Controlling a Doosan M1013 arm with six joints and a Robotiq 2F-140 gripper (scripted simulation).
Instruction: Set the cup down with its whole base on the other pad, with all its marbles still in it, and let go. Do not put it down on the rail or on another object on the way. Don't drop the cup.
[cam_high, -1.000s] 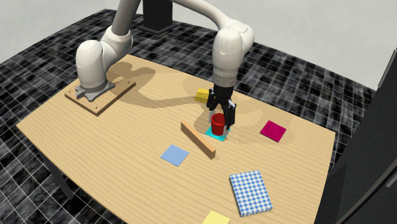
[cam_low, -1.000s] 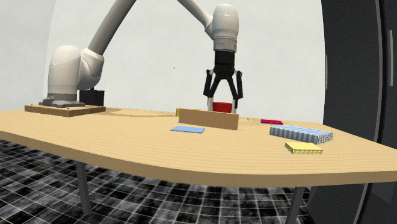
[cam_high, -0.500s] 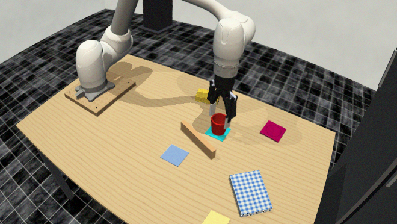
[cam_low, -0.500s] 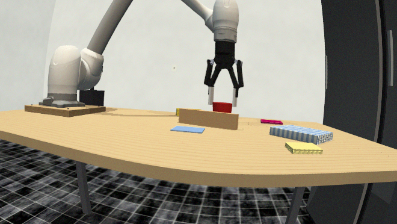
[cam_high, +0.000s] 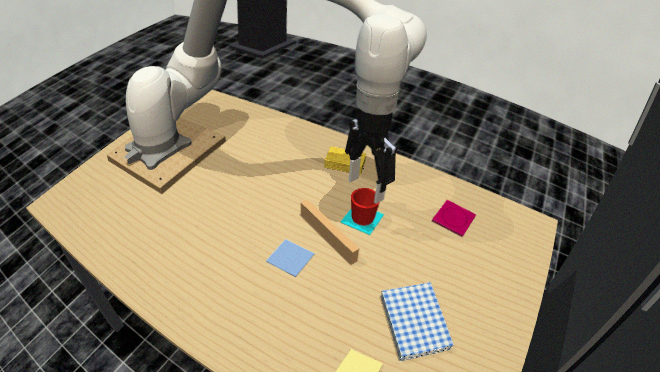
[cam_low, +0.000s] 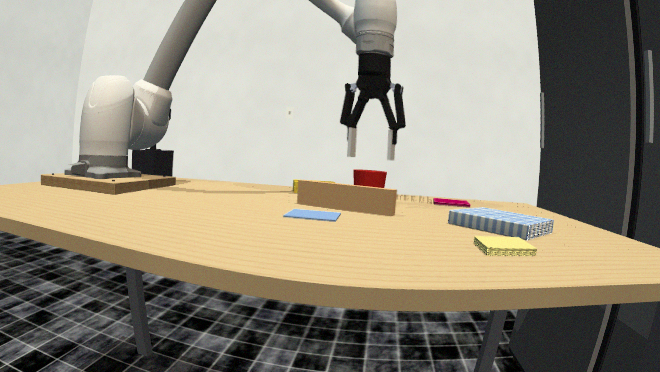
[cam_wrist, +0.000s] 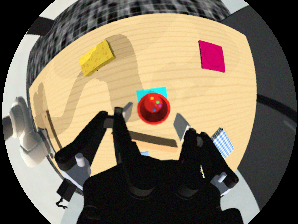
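Observation:
The red cup (cam_high: 363, 207) (cam_low: 370, 177) (cam_wrist: 150, 108) stands upright on the cyan pad (cam_high: 367, 228) (cam_wrist: 161, 91), with small marbles showing inside it in the wrist view. My gripper (cam_high: 367, 187) (cam_low: 371, 154) (cam_wrist: 153, 114) is open and empty. It hangs straight above the cup, with its fingertips a little higher than the rim and not touching it. The wooden rail (cam_high: 330, 232) (cam_low: 346, 198) lies just to the left of the cup. A light blue pad (cam_high: 290, 257) (cam_low: 312, 215) lies on the far side of the rail from the cup.
A magenta pad (cam_high: 454, 217) (cam_low: 451, 202) (cam_wrist: 212, 55) lies right of the cup. A yellow block (cam_high: 340, 159) (cam_wrist: 97, 58) sits behind it. A blue checkered box (cam_high: 416, 320) (cam_low: 500, 222) and a yellow pad (cam_high: 359, 362) (cam_low: 504, 245) lie near the front edge.

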